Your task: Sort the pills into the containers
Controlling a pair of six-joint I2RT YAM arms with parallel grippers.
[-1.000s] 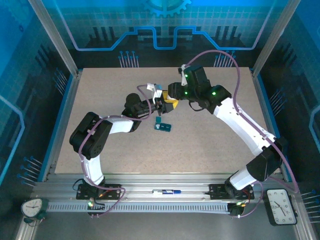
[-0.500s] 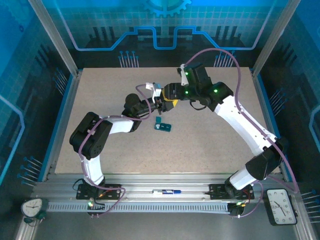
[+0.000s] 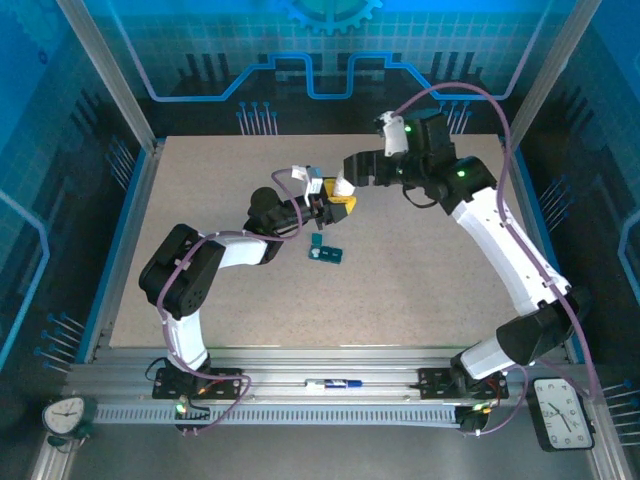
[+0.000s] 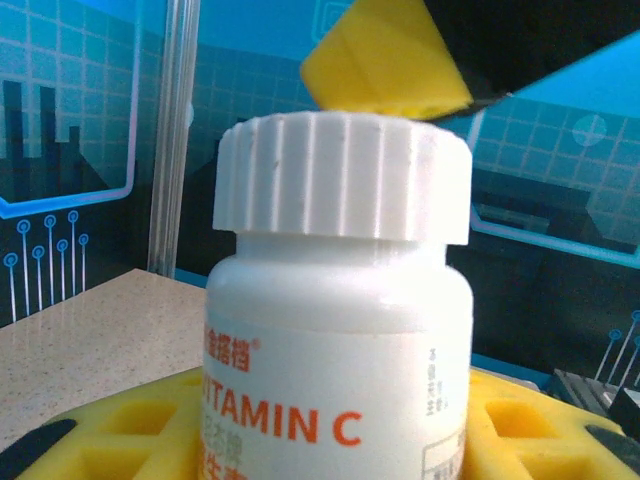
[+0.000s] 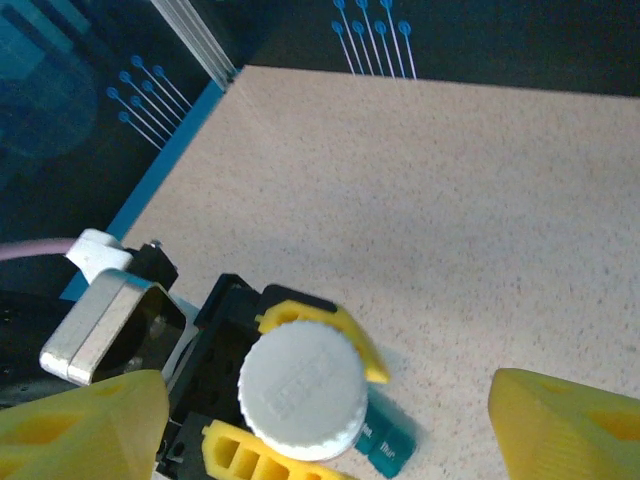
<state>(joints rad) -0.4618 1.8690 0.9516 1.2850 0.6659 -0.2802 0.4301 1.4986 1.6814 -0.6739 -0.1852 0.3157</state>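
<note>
My left gripper point(image 3: 336, 207) is shut on a white Vitamin C bottle point(image 4: 335, 330), its yellow fingers point(image 5: 322, 322) on both sides of it. The ribbed white cap point(image 5: 300, 390) sits on the bottle. Just above the cap hangs my right gripper point(image 5: 320, 390), open wide, its yellow fingertips point(image 5: 90, 425) apart from the cap; one of them shows above the cap point(image 4: 385, 60) in the left wrist view. The dark teal pill box point(image 3: 325, 254) lies on the table just in front of the bottle, and part of it point(image 5: 388, 442) peeks out beside the cap. A white pill shows in the pill box.
The speckled beige table point(image 3: 420, 280) stretches wide to the right and front of the bottle. Blue-lit walls and aluminium posts point(image 3: 120, 90) enclose it. The left arm's elbow point(image 3: 180, 265) rests low at the front left.
My right gripper has opened, let go of the bottle's cap and pulled up and back to the right. The left gripper and bottle have stayed put.
</note>
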